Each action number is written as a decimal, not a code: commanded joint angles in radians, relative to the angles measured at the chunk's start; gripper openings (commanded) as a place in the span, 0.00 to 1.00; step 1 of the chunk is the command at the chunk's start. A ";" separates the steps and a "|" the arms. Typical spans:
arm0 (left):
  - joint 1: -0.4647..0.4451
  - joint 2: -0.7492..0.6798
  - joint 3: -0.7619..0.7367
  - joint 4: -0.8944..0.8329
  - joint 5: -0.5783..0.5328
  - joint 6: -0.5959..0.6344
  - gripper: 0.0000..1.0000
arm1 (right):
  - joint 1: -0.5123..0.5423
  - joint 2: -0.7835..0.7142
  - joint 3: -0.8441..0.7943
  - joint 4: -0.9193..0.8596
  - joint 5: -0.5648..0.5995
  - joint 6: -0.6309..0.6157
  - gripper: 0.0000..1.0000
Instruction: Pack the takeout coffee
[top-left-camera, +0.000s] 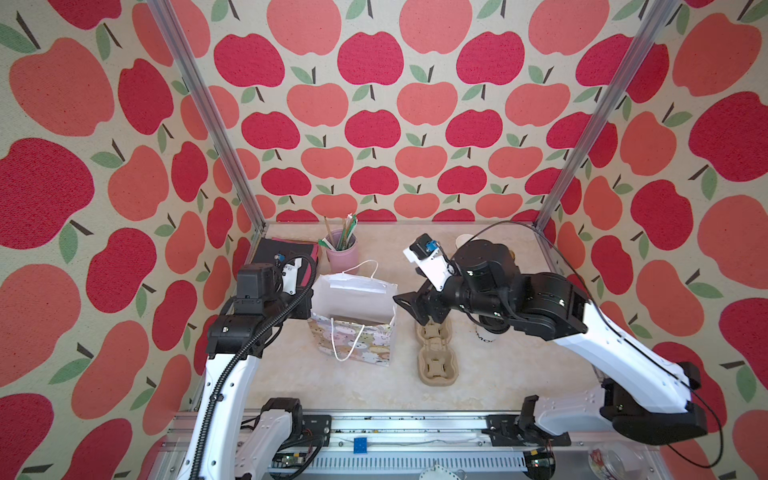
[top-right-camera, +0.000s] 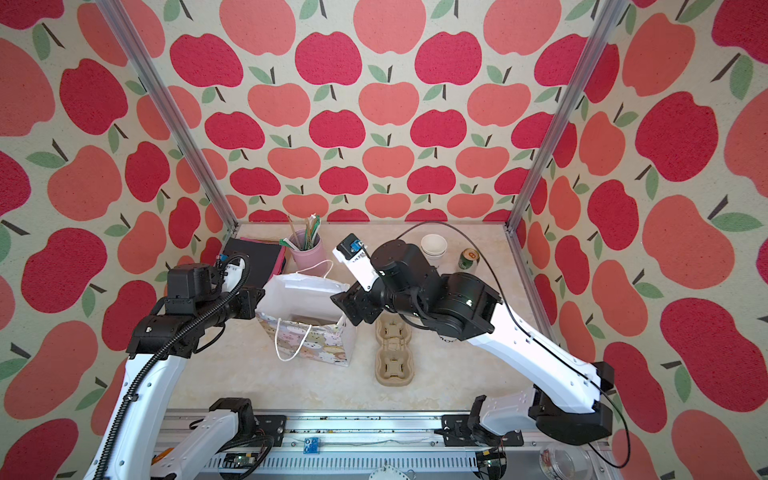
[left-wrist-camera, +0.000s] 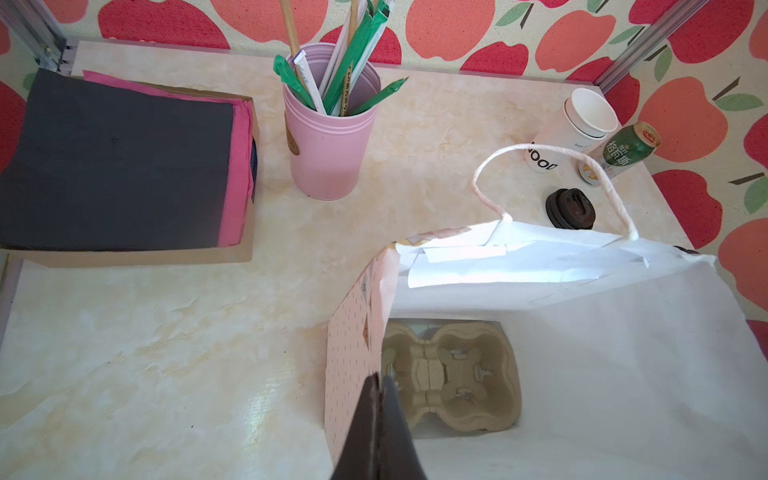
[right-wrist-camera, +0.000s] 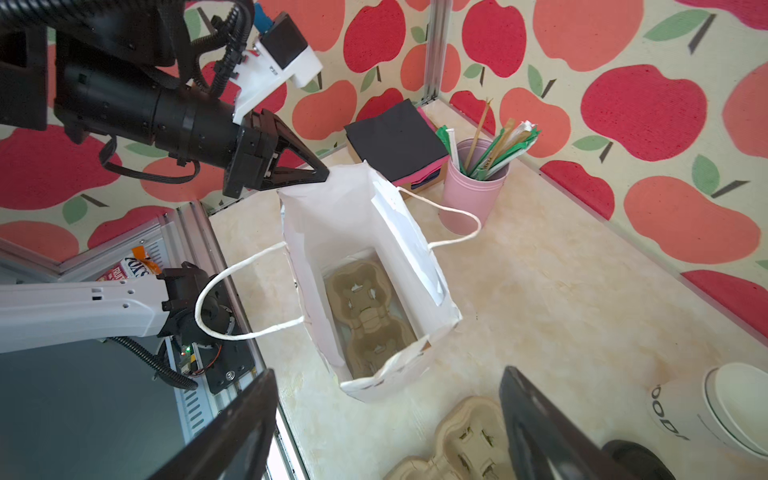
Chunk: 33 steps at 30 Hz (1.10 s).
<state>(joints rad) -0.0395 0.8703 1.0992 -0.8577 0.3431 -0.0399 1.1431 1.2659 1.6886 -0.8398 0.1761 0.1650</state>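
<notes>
The takeout coffee (top-left-camera: 484, 338) stands right of the pulp carrier, mostly hidden under my right arm; its black lid (left-wrist-camera: 570, 209) shows behind the bag in the left wrist view. A white gift bag (top-left-camera: 353, 307) with a cartoon-print front stands open mid-table, with a pulp cup carrier (left-wrist-camera: 453, 374) lying on its bottom. My left gripper (left-wrist-camera: 379, 378) is shut on the bag's left side edge (right-wrist-camera: 324, 174). My right gripper (right-wrist-camera: 386, 374) hangs open and empty between the bag and a second cup carrier (top-left-camera: 436, 353), level with the bag's right rim (top-left-camera: 409, 307).
A pink tumbler of straws and chopsticks (top-left-camera: 341, 253) and a box of dark and pink napkins (top-left-camera: 286, 253) stand at the back left. A stack of lidless white cups (top-right-camera: 433, 247) and a green can (top-right-camera: 468, 259) stand at the back right.
</notes>
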 joint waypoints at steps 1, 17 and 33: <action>0.007 -0.010 -0.012 -0.023 -0.019 -0.019 0.00 | -0.070 -0.046 -0.136 0.022 0.054 0.093 0.85; 0.006 -0.022 -0.018 -0.023 -0.018 -0.037 0.00 | -0.187 0.205 -0.390 -0.007 -0.014 0.245 0.79; 0.006 -0.034 -0.035 -0.018 -0.021 -0.031 0.00 | -0.194 0.472 -0.379 0.025 -0.050 0.272 0.60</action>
<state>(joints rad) -0.0395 0.8433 1.0805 -0.8619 0.3355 -0.0628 0.9550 1.7130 1.3045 -0.8169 0.1364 0.4259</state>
